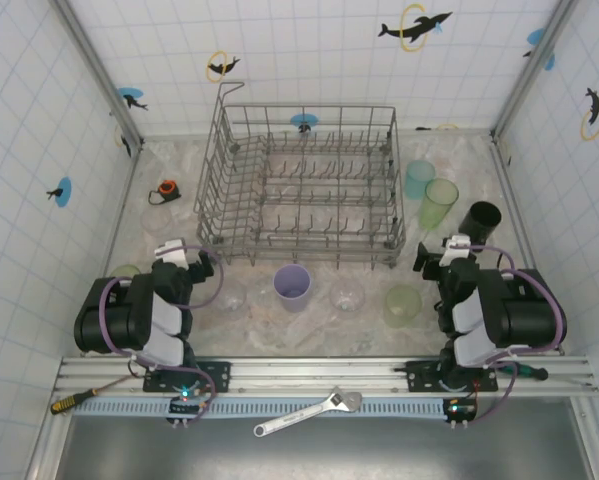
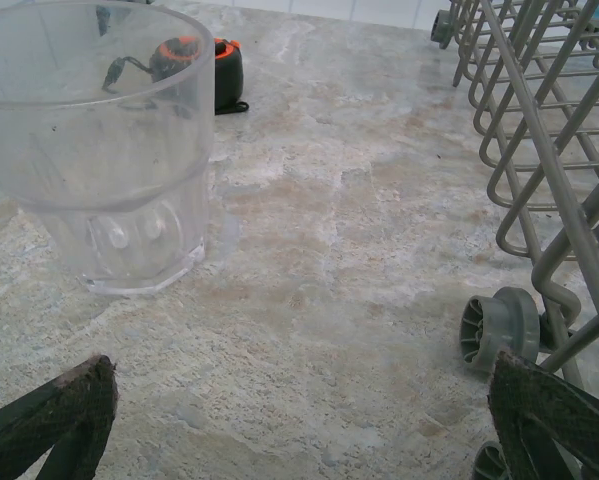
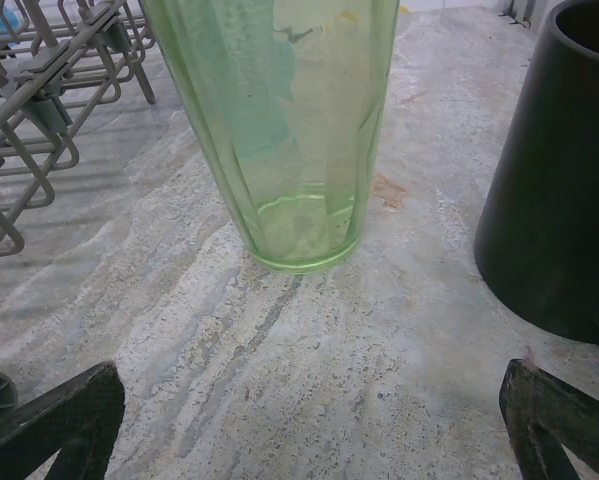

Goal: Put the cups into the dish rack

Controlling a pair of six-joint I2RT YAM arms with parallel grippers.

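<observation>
You had the left gripper spread as wide as it went, with nothing in it. In its wrist view the dark fingertips sat at the two bottom corners, with bare marbled table between them. Ahead and to the left a clear cup stood upright, well apart from the fingers. The orange-and-black tape measure lay behind it.

The dish rack sat in the middle of the table toward the back wall, with its raised wire loop at the far left corner. Every cup stood outside it, on the table. Along its near side ran a row: a second clear cup, a lavender cup, a third clear cup and a pale green cup.

Just beside the rack's right end stood a teal cup, and nearer you a green cup. To the right of that was a black cup, mouth up.

Your right gripper was likewise fully spread and empty. Its wrist view faced the green cup and the black one — both beyond the fingertips, neither touched.
</observation>
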